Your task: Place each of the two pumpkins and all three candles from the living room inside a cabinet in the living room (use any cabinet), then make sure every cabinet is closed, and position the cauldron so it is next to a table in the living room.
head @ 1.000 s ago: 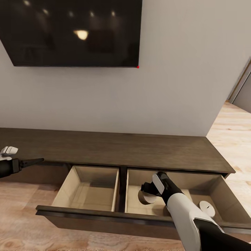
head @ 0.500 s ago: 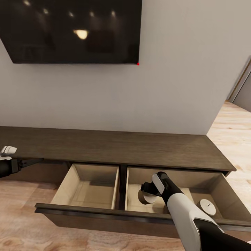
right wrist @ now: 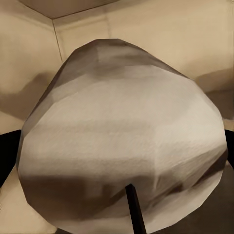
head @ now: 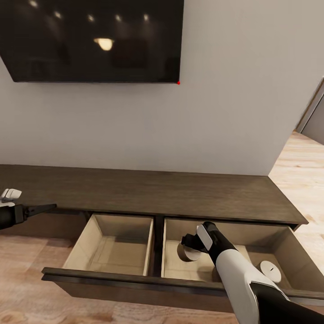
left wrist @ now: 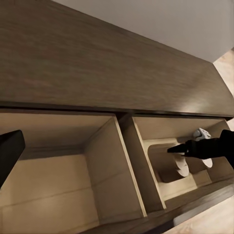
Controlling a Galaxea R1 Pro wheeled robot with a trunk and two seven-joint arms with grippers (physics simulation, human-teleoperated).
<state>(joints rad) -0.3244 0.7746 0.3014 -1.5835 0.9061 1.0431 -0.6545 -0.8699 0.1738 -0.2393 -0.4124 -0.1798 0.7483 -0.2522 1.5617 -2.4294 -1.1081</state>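
Right gripper (head: 186,245), arm reaching down into the cabinet (head: 180,193) drawer, clamps a candle (head: 189,253).

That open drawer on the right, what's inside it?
The right compartment holds two candles: one standing on the floor, another gripped by the right gripper. The arm covers part of the floor; the left compartment looks bare.

Dark-brown wood-grain cabinet (head: 180,193), pale beige drawer interior (head: 112,252); above the cabinet, black TV (head: 90,40); pale grey-white candles (head: 191,253), black wick.
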